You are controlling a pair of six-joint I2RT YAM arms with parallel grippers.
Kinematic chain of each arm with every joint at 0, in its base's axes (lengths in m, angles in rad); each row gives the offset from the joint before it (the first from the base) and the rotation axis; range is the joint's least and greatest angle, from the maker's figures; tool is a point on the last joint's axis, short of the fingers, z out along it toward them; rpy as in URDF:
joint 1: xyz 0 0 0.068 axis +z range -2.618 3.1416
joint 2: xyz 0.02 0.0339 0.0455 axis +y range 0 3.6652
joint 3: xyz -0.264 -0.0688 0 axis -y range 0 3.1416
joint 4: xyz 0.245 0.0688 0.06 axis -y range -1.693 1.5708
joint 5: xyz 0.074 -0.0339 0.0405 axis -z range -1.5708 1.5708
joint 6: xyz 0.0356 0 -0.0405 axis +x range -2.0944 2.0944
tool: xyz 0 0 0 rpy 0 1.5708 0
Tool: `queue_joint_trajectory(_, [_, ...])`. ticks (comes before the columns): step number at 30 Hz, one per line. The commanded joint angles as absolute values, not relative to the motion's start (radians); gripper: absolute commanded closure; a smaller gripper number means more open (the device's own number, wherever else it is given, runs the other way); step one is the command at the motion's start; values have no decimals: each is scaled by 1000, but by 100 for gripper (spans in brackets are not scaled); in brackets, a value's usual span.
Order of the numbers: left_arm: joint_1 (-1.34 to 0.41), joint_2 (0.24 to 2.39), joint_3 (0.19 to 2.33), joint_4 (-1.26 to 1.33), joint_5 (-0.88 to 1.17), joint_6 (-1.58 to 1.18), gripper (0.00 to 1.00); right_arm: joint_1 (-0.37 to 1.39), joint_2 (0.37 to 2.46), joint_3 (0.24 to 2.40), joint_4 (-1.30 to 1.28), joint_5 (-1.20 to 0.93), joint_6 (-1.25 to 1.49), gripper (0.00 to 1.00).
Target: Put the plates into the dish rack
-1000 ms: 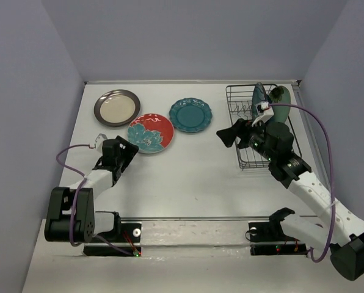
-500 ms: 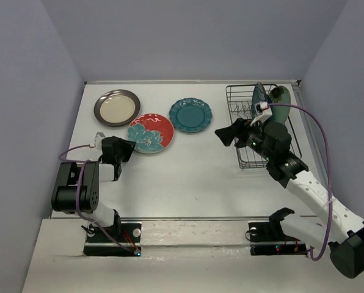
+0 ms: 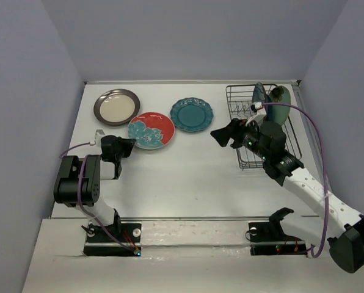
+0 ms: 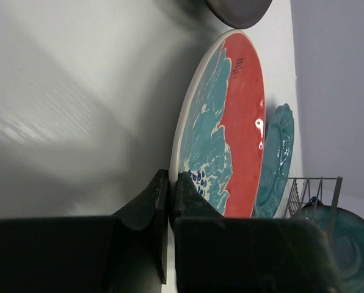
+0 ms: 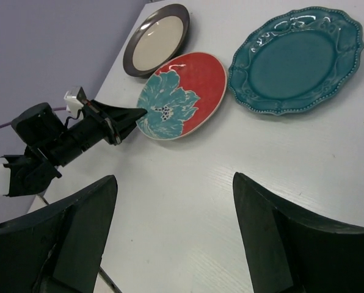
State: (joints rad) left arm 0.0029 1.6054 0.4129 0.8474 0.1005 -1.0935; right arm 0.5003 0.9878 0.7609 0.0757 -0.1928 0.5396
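1. We see the left gripper (image 4: pixel 170 178) pinched nearly shut on the near rim of the red floral plate (image 4: pixel 234 116). One finger sits on the plate's upper face and the other beneath its edge, with only a thin slit between them.
2. The right gripper (image 5: pixel 174 180) is spread wide and holds nothing. It hangs above the bare table (image 3: pixel 188 177), between the plates and the dish rack (image 3: pixel 238 110).
3. The red floral plate is red with a large teal flower and a pale rim. It sits low on the left half of the table, and we cannot tell whether its gripped edge is lifted.
4. The cream plate with dark rim (image 3: pixel 116 107) lies flat just beyond it to the left. The scalloped teal plate (image 3: pixel 191 114) lies flat just to its right.
5. The dish rack stands at the far right of the table. A glossy dark teal plate (image 3: pixel 259 94) and a pale mint plate (image 3: pixel 280 94) stand on edge at its far end.
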Motion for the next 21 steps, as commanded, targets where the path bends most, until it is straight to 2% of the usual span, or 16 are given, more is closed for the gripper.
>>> queue_joint_trajectory(1, [18,1542,382,894,90,-1063,94,517,1002,805,129,-230,541,19])
queue_joint_trajectory(6, [18,1349,276,858,130,-1052,94,517,1058,857,68,-290,500,15])
queue_joint_trajectory(10, [18,1102,242,685,135,-1008,94,528,1117,876,64,-345,520,12])
queue_joint_trajectory(11, [18,984,244,643,137,-997,94,540,1129,877,64,-348,525,11])
queue_joint_trajectory(15, [18,737,309,454,158,-901,94,584,1192,899,69,-354,534,10])
queue_joint_trajectory(17, [18,669,375,318,198,-822,94,594,1224,917,74,-364,535,7])
queue_joint_trajectory(21, [17,589,411,232,326,-799,94,594,1276,945,78,-379,541,5])
